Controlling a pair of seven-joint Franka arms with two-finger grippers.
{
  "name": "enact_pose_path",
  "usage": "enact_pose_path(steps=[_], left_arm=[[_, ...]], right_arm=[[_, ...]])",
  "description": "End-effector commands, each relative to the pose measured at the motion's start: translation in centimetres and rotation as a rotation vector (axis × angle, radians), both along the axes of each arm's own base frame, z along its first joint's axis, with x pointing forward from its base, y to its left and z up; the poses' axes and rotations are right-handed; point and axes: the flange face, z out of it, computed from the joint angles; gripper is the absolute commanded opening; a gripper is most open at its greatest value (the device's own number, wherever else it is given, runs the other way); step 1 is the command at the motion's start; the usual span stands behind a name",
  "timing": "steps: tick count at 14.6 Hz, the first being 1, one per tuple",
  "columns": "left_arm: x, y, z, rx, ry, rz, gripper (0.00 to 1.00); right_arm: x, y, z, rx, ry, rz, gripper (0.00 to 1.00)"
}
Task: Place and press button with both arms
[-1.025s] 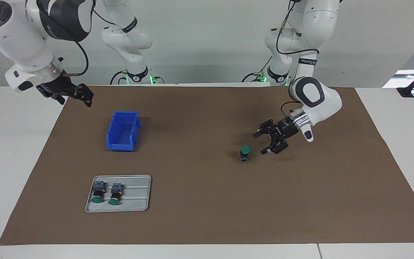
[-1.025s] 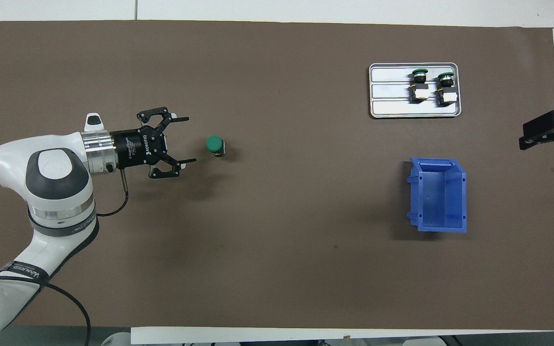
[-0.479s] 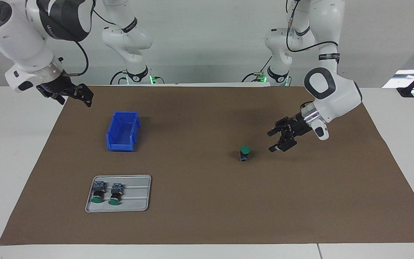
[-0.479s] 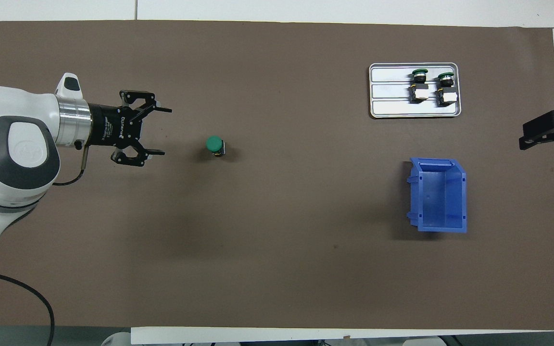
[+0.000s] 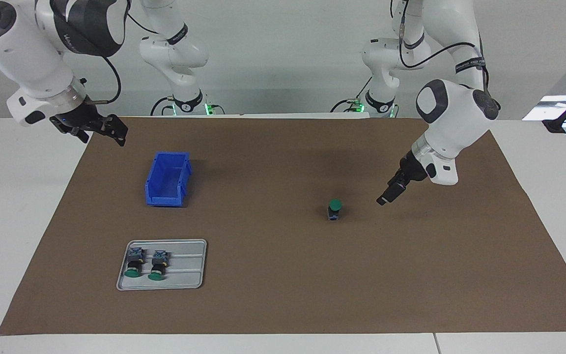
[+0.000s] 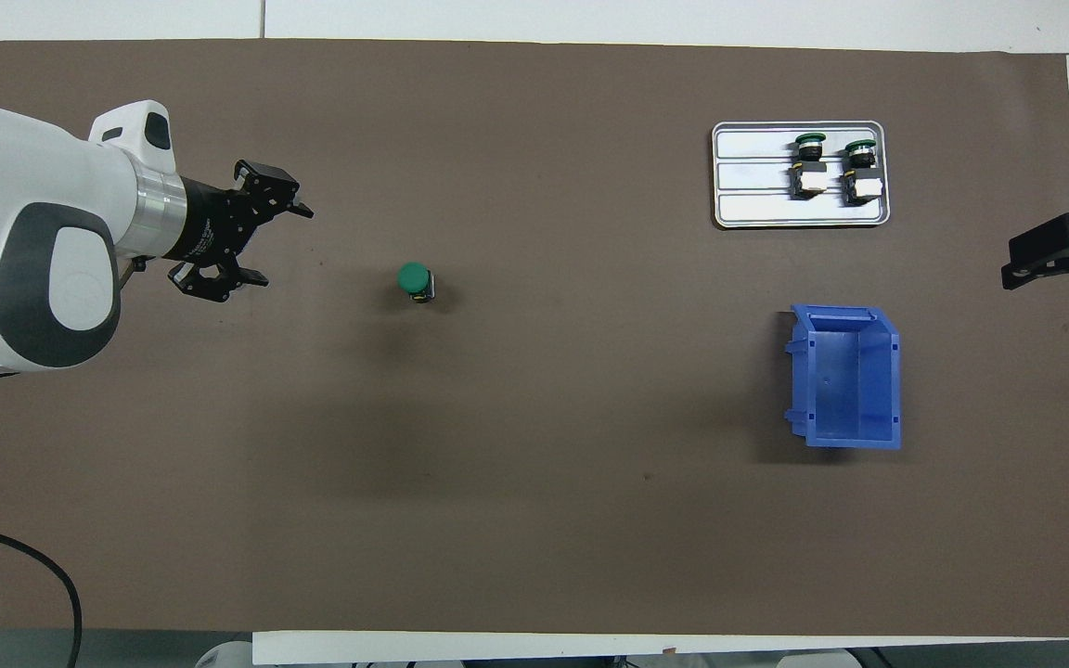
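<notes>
While the grey tray (image 5: pixel 192 265) holds two spare buttons (image 5: pixel 146 263) lying side by side, the blue bin (image 5: pixel 167 179) nearer the robots sits with nothing visible inside. Task button (image 5: pixel 334 209) stands upright, green cap up, alone on the brown mat (image 5: pixel 283 295), toward the left arm's end. Left gripper (image 6: pixel 279 243) hangs over the mat beside it, fingers apart, gripping nothing; right gripper (image 5: pixel 116 130) waits spread over the mat's edge by the bin, white wall at the back.

Facing cam high opp. robots; overhead steep; both share mat (image 5: pixel 283 275).
</notes>
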Motion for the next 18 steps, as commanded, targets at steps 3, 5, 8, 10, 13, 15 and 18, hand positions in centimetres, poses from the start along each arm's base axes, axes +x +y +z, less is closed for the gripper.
enact_pose_path(steps=[3, 5, 8, 10, 13, 15, 18], left_arm=[[0.0, -3.1, 1.5, 0.122, -0.098, -0.194, 1.00], [-0.6, -4.4, 1.5, 0.138, -0.112, -0.287, 0.97], [-1.6, -6.7, 1.5, 0.138, -0.119, -0.359, 0.72], [-1.8, -6.9, 1.4, 0.159, -0.085, -0.393, 0.53], [-1.3, -9.0, 1.1, 0.207, -0.073, -0.468, 0.43], [-1.8, -10.1, 1.0, 0.216, -0.092, -0.546, 0.41], [-2.1, -10.7, 1.0, 0.242, -0.118, -0.635, 0.29]], right_arm=[[-0.7, -0.1, 0.0, 0.009, 0.003, 0.015, 0.99], [-0.7, -0.1, 0.0, 0.008, 0.003, 0.015, 0.99], [-0.7, -0.1, 0.0, 0.009, 0.003, 0.015, 0.99], [-0.7, -0.1, 0.0, 0.008, 0.003, 0.015, 0.99], [-0.7, -0.1, 0.0, 0.008, 0.003, 0.015, 0.99], [-0.7, -0.1, 0.0, 0.008, 0.003, 0.015, 0.99], [-0.7, -0.1, 0.0, 0.008, 0.003, 0.015, 0.99]])
